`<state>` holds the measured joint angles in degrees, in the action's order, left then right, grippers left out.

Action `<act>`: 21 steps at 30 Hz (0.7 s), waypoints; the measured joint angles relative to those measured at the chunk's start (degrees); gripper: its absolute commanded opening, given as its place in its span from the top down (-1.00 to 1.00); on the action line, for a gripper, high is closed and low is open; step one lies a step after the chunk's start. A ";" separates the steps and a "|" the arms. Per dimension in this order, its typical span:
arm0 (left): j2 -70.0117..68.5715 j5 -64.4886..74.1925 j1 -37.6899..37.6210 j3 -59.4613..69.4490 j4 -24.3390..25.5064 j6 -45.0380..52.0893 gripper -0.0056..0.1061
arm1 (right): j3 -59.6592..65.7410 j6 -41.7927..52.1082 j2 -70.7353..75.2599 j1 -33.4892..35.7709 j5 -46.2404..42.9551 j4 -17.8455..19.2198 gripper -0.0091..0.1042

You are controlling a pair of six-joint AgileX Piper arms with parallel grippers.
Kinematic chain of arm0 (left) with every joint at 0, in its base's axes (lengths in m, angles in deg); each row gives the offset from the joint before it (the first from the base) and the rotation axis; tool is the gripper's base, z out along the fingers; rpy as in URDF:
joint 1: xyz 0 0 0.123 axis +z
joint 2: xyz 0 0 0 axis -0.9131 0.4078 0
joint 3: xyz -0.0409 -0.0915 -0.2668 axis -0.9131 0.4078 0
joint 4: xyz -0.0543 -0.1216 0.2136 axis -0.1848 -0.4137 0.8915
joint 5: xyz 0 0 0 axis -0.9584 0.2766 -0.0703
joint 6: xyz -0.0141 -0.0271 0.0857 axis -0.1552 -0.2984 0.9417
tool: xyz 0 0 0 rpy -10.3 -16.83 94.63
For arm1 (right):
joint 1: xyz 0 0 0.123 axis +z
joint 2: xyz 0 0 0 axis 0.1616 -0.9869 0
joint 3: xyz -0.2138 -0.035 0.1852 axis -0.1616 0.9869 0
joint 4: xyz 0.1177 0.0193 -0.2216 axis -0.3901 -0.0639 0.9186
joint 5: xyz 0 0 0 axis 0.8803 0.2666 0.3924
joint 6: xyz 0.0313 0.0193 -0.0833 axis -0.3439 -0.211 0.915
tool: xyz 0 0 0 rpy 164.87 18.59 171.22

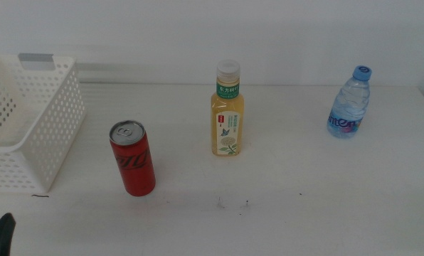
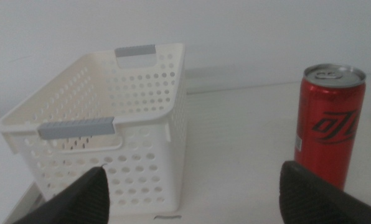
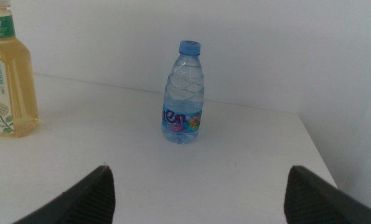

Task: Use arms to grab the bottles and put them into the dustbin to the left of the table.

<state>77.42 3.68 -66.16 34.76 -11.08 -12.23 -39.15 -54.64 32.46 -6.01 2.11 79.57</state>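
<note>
White wall behind, plain white counter [image 1: 304,178] with a few dark specks near the front edge.

Left to right in the middle view:
- dustbin [image 1: 55,128]: at 9 o'clock on the counter, open side up, nothing visible inside.
- red can [image 1: 132,158]: upright, long axis vertical, top with pull tab up. Sits near the dustbin, at roughly 3 o'clock from it, a clear gap between them.
- tea bottle [image 1: 228,110]: upright at centre, white cap up, label facing the camera.
- water bottle [image 1: 349,103]: upright at 2 o'clock, blue cap up, well apart from the other two.

Left gripper [image 2: 195,199]: only a dark tip shows at the bottom left corner of the middle view [image 1: 2,233]. Wrist view: jaws spread wide, holding nothing. The dustbin fills one side of that view; the red can [image 2: 328,124] stands ahead, close to one jaw rather than centred in the gap.

Right gripper [image 3: 198,196]: out of the middle view. Jaws wide open, empty. The water bottle [image 3: 184,93] stands almost dead centre between them, some way ahead; the tea bottle [image 3: 8,74] is off to one side.

Judgement: all three items not yet binned. The left arm is nearer the can, the right arm nearer the water bottle. With every long axis vertical, a level side approach with jaws closing across the body looks suitable. The left needs a sideways correction to centre the can; the right looks already aligned.
</note>
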 measured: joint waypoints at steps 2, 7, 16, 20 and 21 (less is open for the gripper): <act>1.31 -1.88 -1.16 0.00 -0.51 0.00 -0.78 | 0.00 0.00 0.00 0.00 0.00 0.00 -0.53; 13.96 -11.63 -9.55 0.00 -1.48 0.00 -0.78 | 0.00 0.00 0.00 0.00 0.00 0.00 -0.53; 49.40 -38.14 -24.61 -0.03 -6.29 0.00 -0.78 | 0.00 0.00 0.00 0.00 0.00 0.00 -0.53; 61.58 -52.70 -25.13 -0.03 -6.29 0.00 -0.78 | 0.00 0.00 0.00 0.00 0.00 0.00 -0.53; 63.73 -55.42 -25.17 -0.03 -6.29 0.00 -0.78 | 0.00 0.00 0.00 0.00 0.00 0.00 -0.53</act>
<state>141.15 -51.75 -91.32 34.74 -17.37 -12.23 -39.15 -54.64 32.46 -6.01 2.11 79.57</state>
